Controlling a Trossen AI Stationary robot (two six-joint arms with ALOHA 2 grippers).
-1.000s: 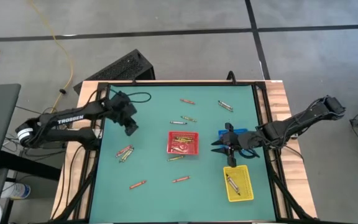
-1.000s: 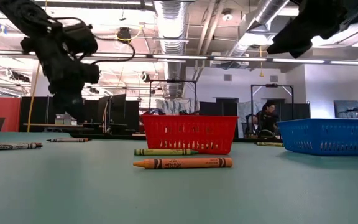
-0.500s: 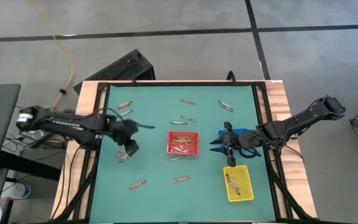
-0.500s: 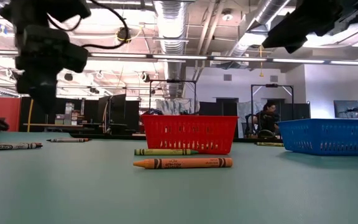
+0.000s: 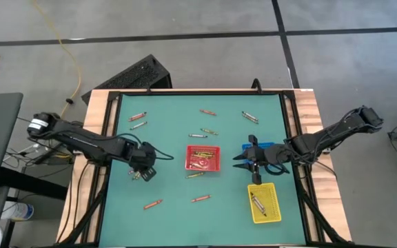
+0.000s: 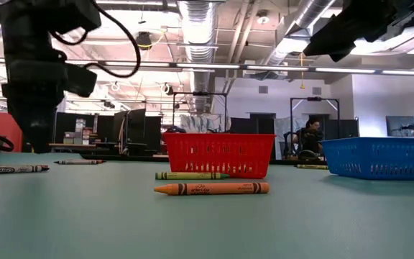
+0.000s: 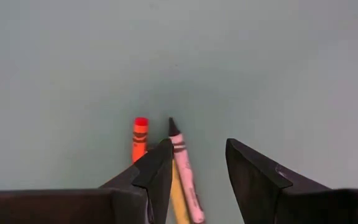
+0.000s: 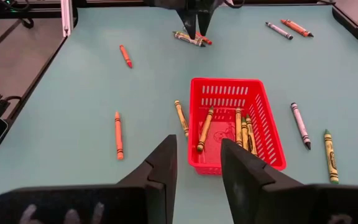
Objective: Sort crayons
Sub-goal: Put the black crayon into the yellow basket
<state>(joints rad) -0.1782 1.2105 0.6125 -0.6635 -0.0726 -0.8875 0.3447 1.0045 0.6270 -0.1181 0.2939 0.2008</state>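
1. Nearest in the low view, a thin orange wax crayon (image 6: 211, 188) lies flat on the teal table mat (image 6: 207, 230), with a green wax crayon (image 6: 191, 175) just behind it, in front of the red slotted plastic tray (image 6: 218, 155).

2. The left gripper (image 7: 197, 171) is low over a small cluster of loose crayons at the mat's left side. Its dark fingers (image 7: 157, 171) stand spread, pinching nothing. A pink crayon (image 7: 185, 171) and a yellow crayon (image 7: 178, 199) lie between them, and a short orange-red crayon (image 7: 139, 138) lies just outside one finger. The spread looks set to straddle one stick of the cluster (which one I cannot tell).

3. The right gripper (image 8: 197, 168) hangs above the mat's right side, by the blue slotted plastic tray (image 6: 376, 158). Its fingers are parted and empty. I judge this arm is waiting, held clear while the left arm works.

4. The red tray, at the mat's middle, holds several yellowish crayons (image 8: 241, 127). The yellow slotted plastic tray (image 5: 265, 204), at the near right, holds a grey crayon (image 5: 257, 202). So the sorting is partly done.

5. More crayons are scattered toward the far edge (image 5: 207, 111) and the near left (image 5: 151, 204), still unsorted.

6. The mat is smooth and flat, framed by black rails on a pale wooden table (image 5: 309, 103). Beyond it is a workshop hall with ceiling ducts and dark racks, where a person (image 6: 308, 138) sits far off
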